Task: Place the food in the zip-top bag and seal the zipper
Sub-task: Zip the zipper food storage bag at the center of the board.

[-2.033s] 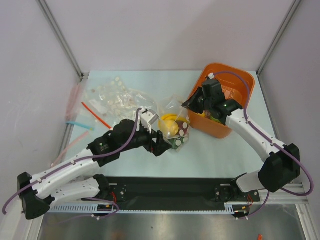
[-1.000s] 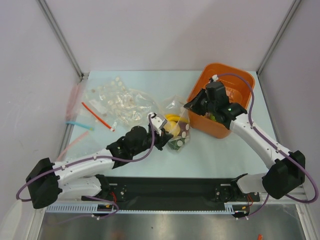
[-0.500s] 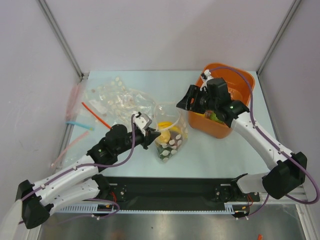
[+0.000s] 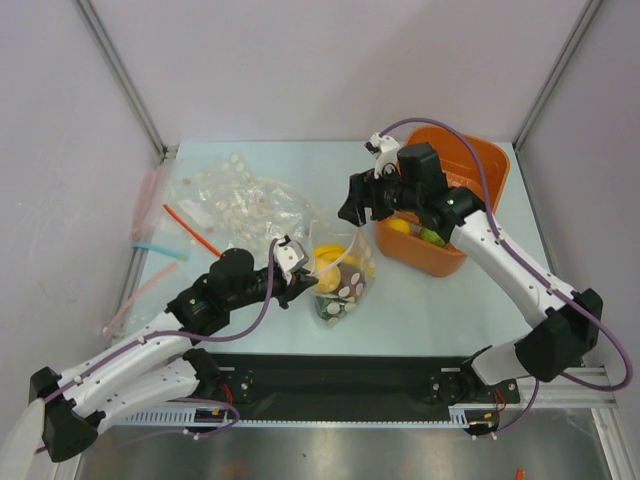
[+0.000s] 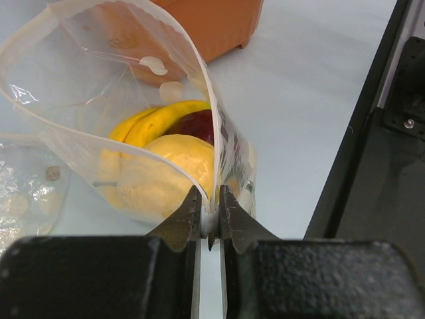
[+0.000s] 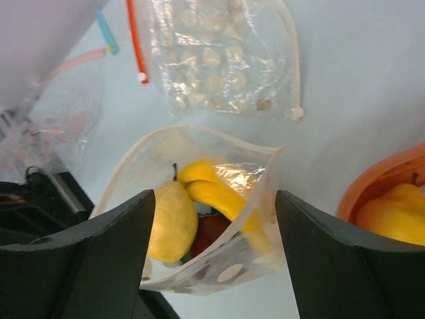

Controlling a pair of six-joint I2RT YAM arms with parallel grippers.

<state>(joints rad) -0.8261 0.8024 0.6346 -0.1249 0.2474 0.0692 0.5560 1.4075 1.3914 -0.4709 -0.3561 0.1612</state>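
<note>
The dotted zip-top bag [image 4: 342, 281] stands open mid-table with food in it: a yellow pear [image 6: 174, 222], a banana [image 6: 222, 194] and a dark red apple [image 6: 212, 232]. My left gripper [image 4: 300, 272] is shut on the bag's near rim; the white zipper strip is pinched between its jaws [image 5: 210, 201]. In the left wrist view the pear [image 5: 176, 166] and banana [image 5: 166, 119] show through the bag [image 5: 119, 73]. My right gripper [image 4: 352, 205] hangs open above the bag's mouth [image 6: 214, 199], nothing between its fingers. More food, a yellow pear [image 4: 400, 227] and something green [image 4: 432, 237], lies in the orange basket.
The orange basket [image 4: 478, 165] stands at the back right, close to the bag. A second dotted bag [image 4: 235, 200] lies flat at the back left, beside plain bags with red and blue strips [image 4: 160, 235]. A black rail [image 4: 340, 380] runs along the near edge.
My right gripper rose a little and opened. My left gripper closed on the bag's rim, and the bag shifted slightly left and nearer.
</note>
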